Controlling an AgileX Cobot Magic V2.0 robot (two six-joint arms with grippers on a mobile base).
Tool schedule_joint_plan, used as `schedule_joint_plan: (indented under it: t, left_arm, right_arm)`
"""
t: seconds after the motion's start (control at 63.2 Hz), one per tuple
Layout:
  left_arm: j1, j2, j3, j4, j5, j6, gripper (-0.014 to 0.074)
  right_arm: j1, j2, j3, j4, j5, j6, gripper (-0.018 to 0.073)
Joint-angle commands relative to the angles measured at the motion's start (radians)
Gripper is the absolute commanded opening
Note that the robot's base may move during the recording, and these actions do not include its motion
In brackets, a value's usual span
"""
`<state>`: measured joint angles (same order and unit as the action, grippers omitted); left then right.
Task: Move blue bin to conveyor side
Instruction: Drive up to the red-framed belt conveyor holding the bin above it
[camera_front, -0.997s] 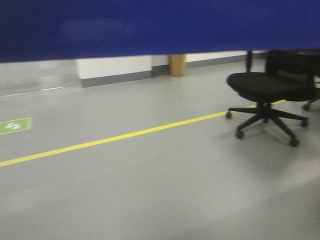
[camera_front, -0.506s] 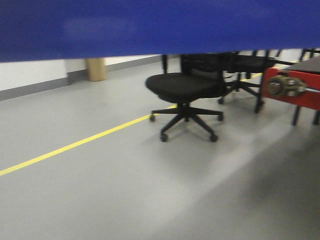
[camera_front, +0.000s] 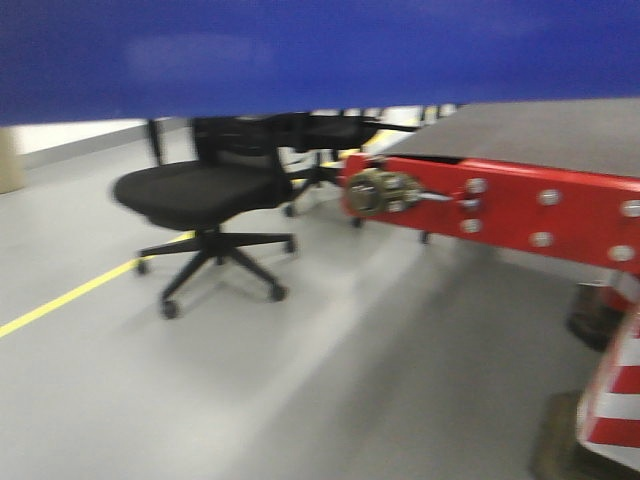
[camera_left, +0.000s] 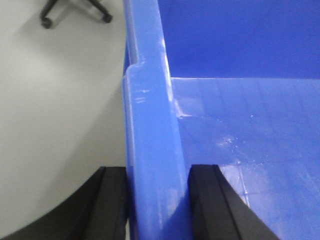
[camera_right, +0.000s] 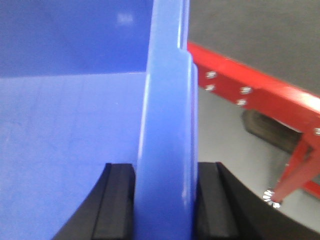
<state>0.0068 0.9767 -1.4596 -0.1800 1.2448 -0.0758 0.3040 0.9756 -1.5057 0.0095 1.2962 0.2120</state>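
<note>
Now conveyor (camera_front: 540, 125) has swung into view; left pincer (camera_left: 157, 200) and right pincer (camera_right: 165, 200) clamp bin (camera_left: 250, 125) rim, so nearly there.

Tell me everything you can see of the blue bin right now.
The blue bin is glossy blue plastic with a thick rim and smooth inner walls; the parts shown hold nothing. It hangs above the floor, carried by both arms: the left gripper and the right gripper each clamp a side rim, one finger inside, one outside. Beyond the right rim lies the conveyor with its red frame.
</note>
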Motion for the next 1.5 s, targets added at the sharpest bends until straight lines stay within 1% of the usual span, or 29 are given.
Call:
schedule_joint_plan:
  t: [0.0, 1.488]
  left_arm:
    - [-0.001, -0.013, -0.013, 0.008, -0.091, 0.014, -0.001]
    - [-0.001, -0.013, -0.013, 0.008, -0.091, 0.014, -0.001]
  right_arm:
    - [-0.001, -0.021, -0.015, -0.05, -0.095, -0.012, -0.0081]
    - [-0.001, -0.021, -0.015, -0.05, -0.095, -0.012, -0.0081]
